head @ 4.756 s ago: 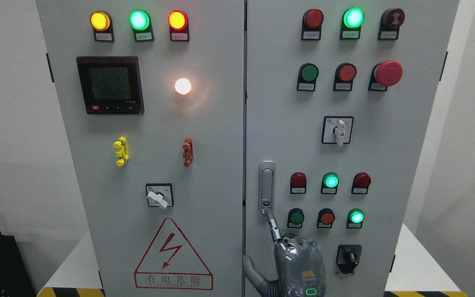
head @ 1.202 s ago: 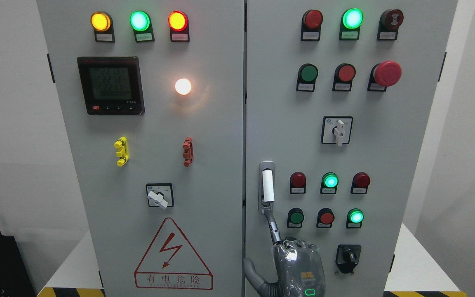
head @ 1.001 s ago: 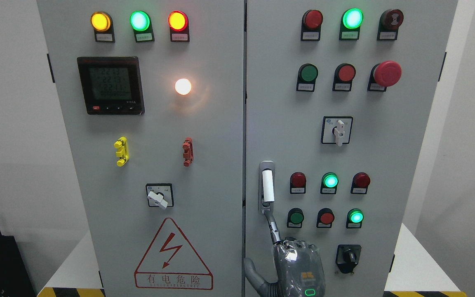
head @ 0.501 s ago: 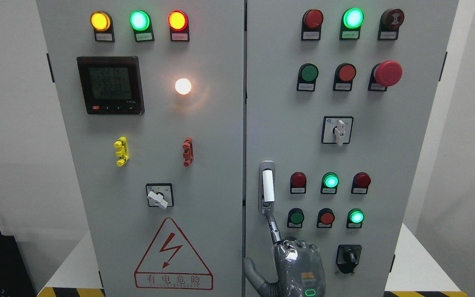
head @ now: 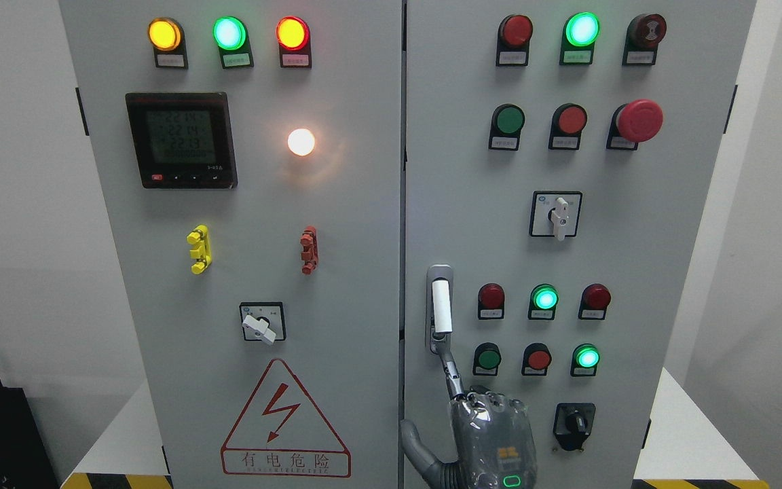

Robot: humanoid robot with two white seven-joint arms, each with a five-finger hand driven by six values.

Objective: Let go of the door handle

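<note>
The grey door handle (head: 440, 309) sits at the left edge of the cabinet's right door (head: 649, 272). Its white lever stands popped out of the metal housing. My right hand (head: 491, 435) comes up from the bottom edge just below the handle, back toward the camera. Its index finger (head: 451, 372) is stretched up and its tip touches the lower end of the handle housing. The other fingers are curled and the thumb (head: 413, 441) sticks out to the left. The hand holds nothing. The left hand is out of view.
The right door carries lamps, push buttons, a red mushroom button (head: 639, 120) and a rotary switch (head: 556, 214). A black knob (head: 574, 424) sits right of my hand. The left door (head: 337, 272) has a meter (head: 181, 140) and a warning triangle (head: 284, 420).
Since the oldest frame the handle's white lever has popped out of its housing. Over the last second the hand and finger have stayed almost still.
</note>
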